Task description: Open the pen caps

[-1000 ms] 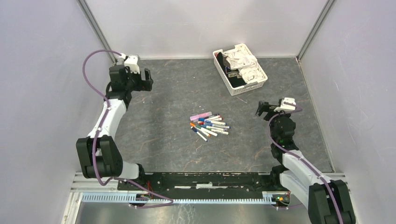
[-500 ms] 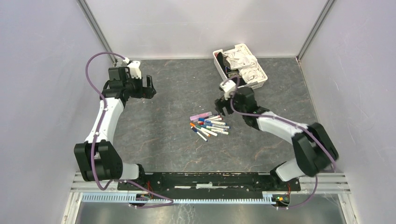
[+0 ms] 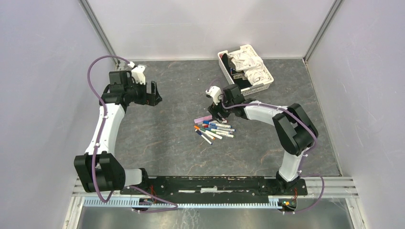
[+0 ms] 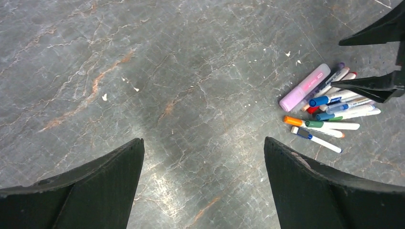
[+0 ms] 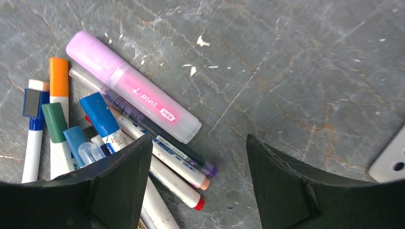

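Pens lie loose outside the basket holding cloth; both arms' jaws stand apart.

My two arms wore white shells over black joints.

My left arm and right arm had smooth white link covers, with blocky black housings at the joints and shoulders. A purple cable ran in loops along each arm. A small white camera block sat on each wrist. My left gripper and right gripper carried matte black fingers, broad at the root and tapering to wedges.
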